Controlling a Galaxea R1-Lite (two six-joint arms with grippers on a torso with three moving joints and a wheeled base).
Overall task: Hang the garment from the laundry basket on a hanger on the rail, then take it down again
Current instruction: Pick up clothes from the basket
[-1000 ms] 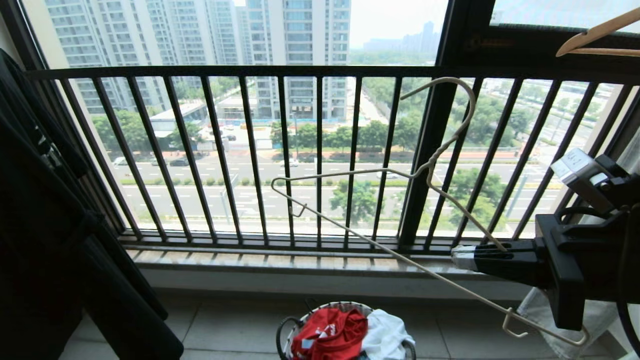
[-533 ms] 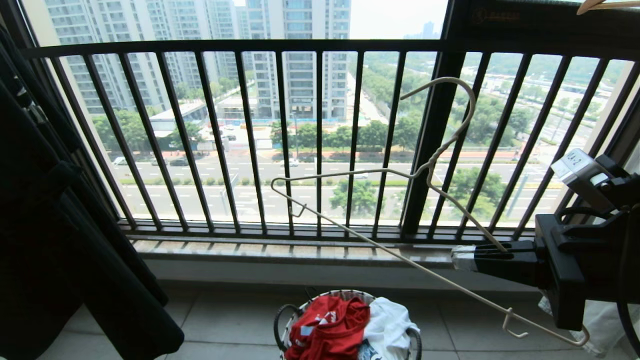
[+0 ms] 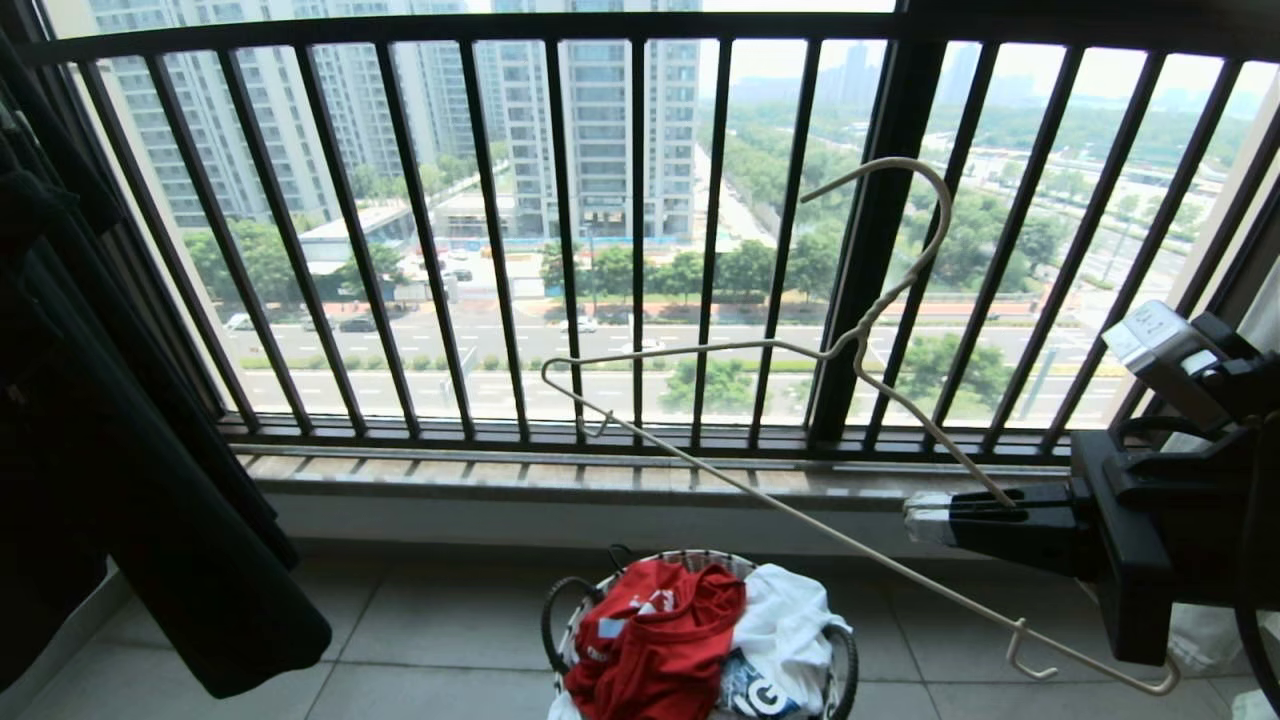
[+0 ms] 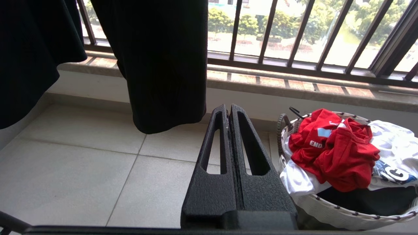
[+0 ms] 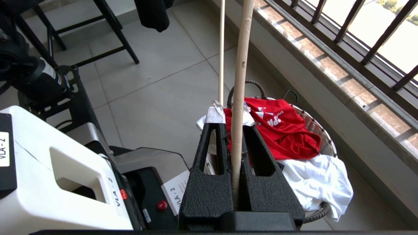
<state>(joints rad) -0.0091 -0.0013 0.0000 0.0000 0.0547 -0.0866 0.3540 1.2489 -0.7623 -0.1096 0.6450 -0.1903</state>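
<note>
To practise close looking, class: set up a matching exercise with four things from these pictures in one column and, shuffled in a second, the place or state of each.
Column one:
1. red shirt
2. hanger
3. left gripper
4. black garment

Column two:
A. clamped in the right gripper
B. shut on nothing, beside the basket
C. crumpled in the basket on top of a white shirt
D. hanging down by the window railing

Pairs: 1-C, 2-A, 3-B, 4-D
</note>
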